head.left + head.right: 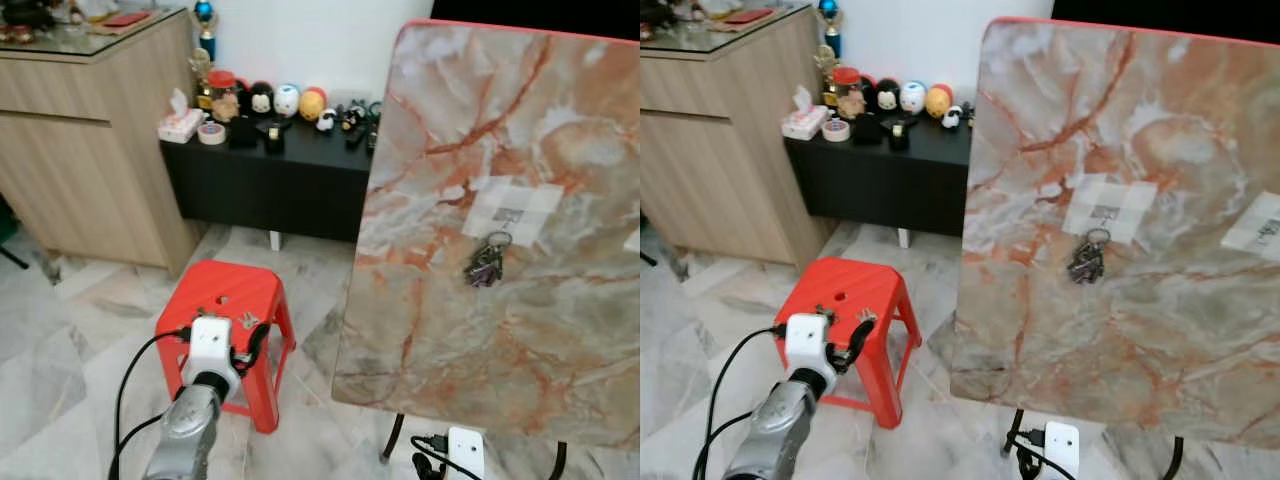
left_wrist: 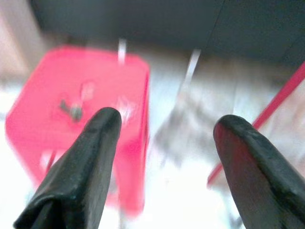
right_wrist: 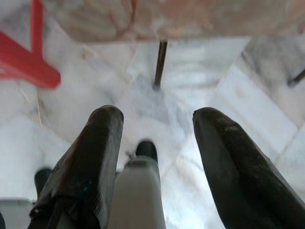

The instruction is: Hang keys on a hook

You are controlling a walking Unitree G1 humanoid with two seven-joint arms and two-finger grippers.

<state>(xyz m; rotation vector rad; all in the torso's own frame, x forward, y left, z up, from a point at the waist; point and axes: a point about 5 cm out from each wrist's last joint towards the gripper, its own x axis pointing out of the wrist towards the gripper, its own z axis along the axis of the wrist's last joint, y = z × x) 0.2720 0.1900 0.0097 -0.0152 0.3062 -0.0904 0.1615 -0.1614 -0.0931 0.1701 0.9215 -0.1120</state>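
A bunch of keys (image 1: pixel 486 264) hangs by its ring from a small hook (image 1: pixel 508 216) on a white patch of the upright marble-patterned board (image 1: pixel 450 330). A second small metal item (image 2: pixel 72 110) lies on top of the red plastic stool (image 1: pixel 232 295); it is too blurred to identify. My left gripper (image 2: pixel 164 124) is open just short of the stool, with nothing between its fingers. My right gripper (image 3: pixel 157 117) hangs open and low over the floor, near the board's thin dark leg (image 3: pixel 160 63). Its white wrist (image 1: pixel 465 452) sits below the board's bottom edge.
A black low cabinet (image 1: pixel 270 180) with figurines and a tissue box stands against the back wall. A wooden sideboard (image 1: pixel 90 150) is at the left. Marble floor tiles (image 1: pixel 60 340) lie open to the left of the stool. Black cables (image 1: pixel 130 380) trail from my left arm.
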